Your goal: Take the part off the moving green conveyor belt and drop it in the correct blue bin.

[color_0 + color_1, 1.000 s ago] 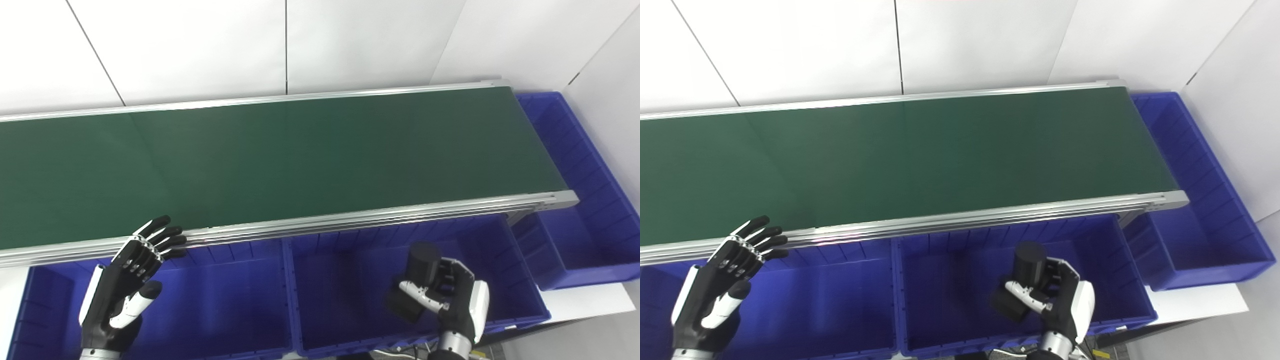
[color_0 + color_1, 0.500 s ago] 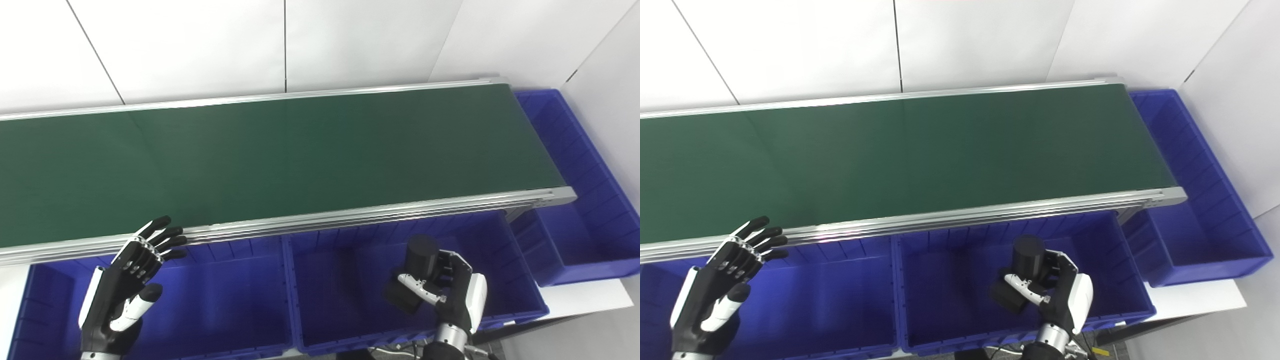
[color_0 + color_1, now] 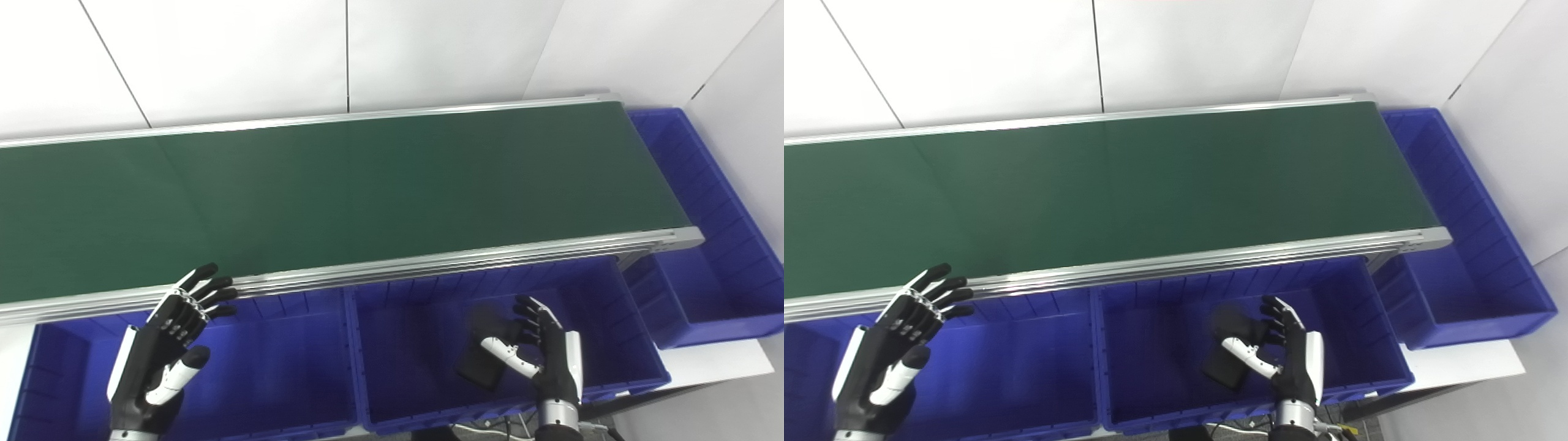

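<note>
Left hand (image 3: 160, 355) raised with fingers spread over the left blue bin (image 3: 275, 380) beside the bare green conveyor belt (image 3: 343, 190); black part (image 3: 484, 352), blurred, within the middle blue bin (image 3: 637, 343), just left of the right hand (image 3: 545, 355), fingers wide and empty.

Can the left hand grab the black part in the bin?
Probably not. The left hand hovers over the left bin, and the part is one bin over, beside the open right hand.
</note>
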Robot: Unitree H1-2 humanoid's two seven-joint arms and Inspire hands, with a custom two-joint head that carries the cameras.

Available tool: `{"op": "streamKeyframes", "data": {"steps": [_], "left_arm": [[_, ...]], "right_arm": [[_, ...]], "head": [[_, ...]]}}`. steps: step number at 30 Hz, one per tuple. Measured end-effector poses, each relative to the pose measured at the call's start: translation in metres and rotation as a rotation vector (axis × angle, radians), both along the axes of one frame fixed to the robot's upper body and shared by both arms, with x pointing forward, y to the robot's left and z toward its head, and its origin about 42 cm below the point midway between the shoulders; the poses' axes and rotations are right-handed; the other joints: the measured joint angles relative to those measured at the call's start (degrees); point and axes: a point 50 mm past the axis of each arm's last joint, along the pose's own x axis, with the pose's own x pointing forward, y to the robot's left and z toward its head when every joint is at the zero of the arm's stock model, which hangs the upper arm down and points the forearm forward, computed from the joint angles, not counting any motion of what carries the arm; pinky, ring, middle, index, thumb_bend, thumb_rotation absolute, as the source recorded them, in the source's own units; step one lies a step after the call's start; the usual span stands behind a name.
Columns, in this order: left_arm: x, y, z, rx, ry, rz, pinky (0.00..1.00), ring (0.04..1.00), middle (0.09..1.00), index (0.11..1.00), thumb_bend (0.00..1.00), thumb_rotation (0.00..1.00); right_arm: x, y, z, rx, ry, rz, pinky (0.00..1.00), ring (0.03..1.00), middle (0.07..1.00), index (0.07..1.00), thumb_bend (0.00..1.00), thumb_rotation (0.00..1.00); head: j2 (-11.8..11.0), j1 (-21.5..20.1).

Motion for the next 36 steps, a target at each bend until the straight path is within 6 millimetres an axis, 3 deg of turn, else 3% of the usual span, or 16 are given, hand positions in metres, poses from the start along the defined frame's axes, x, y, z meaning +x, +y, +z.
{"op": "streamKeyframes", "data": {"steps": [7, 9, 17, 23, 25, 27, 28, 36], "left_arm": [[-0.002, -0.006, -0.001, 0.025, 0.005, -0.007, 0.69, 0.756, 0.793, 0.845, 0.88, 0.66], [-0.002, -0.010, -0.002, 0.025, 0.006, -0.004, 0.70, 0.757, 0.794, 0.848, 0.88, 0.66], [-0.006, -0.021, -0.003, 0.031, -0.006, -0.018, 0.70, 0.765, 0.800, 0.852, 0.87, 0.66], [-0.010, -0.032, -0.005, 0.038, -0.005, -0.029, 0.70, 0.764, 0.799, 0.849, 0.85, 0.63], [-0.010, -0.039, -0.005, 0.040, -0.013, -0.030, 0.70, 0.758, 0.797, 0.843, 0.84, 0.63], [-0.010, -0.046, -0.005, 0.046, -0.029, -0.032, 0.69, 0.759, 0.799, 0.840, 0.83, 0.62], [-0.010, -0.048, -0.005, 0.049, -0.032, -0.033, 0.69, 0.762, 0.801, 0.839, 0.82, 0.61], [-0.015, -0.063, -0.010, 0.065, -0.017, -0.042, 0.71, 0.782, 0.821, 0.854, 0.84, 0.63]], "right_arm": [[0.005, 0.014, 0.067, -0.044, -0.194, 0.075, 0.81, 0.891, 0.925, 0.973, 0.85, 0.58], [0.008, 0.023, 0.085, -0.062, -0.252, 0.119, 0.79, 0.869, 0.896, 0.945, 0.81, 0.53], [0.024, 0.061, 0.126, -0.013, -0.395, 0.282, 0.73, 0.809, 0.847, 0.881, 0.75, 0.47], [0.026, 0.089, 0.127, 0.107, -0.390, 0.483, 0.74, 0.807, 0.836, 0.869, 0.74, 0.62], [0.029, 0.095, 0.120, 0.129, -0.372, 0.530, 0.73, 0.807, 0.834, 0.869, 0.74, 0.67], [0.033, 0.097, 0.110, 0.150, -0.354, 0.574, 0.74, 0.814, 0.834, 0.872, 0.74, 0.69], [0.034, 0.098, 0.105, 0.159, -0.340, 0.598, 0.74, 0.815, 0.833, 0.872, 0.74, 0.69], [0.029, 0.069, 0.074, 0.190, -0.270, 0.681, 0.72, 0.801, 0.820, 0.866, 0.72, 0.67]], "head": [[-1.3, 3.5], [-1.7, 4.2], [-3.0, 9.4], [-4.4, 15.5], [-5.2, 18.5], [-5.3, 18.8], [-5.8, 21.2], [-7.2, 27.4]]}}
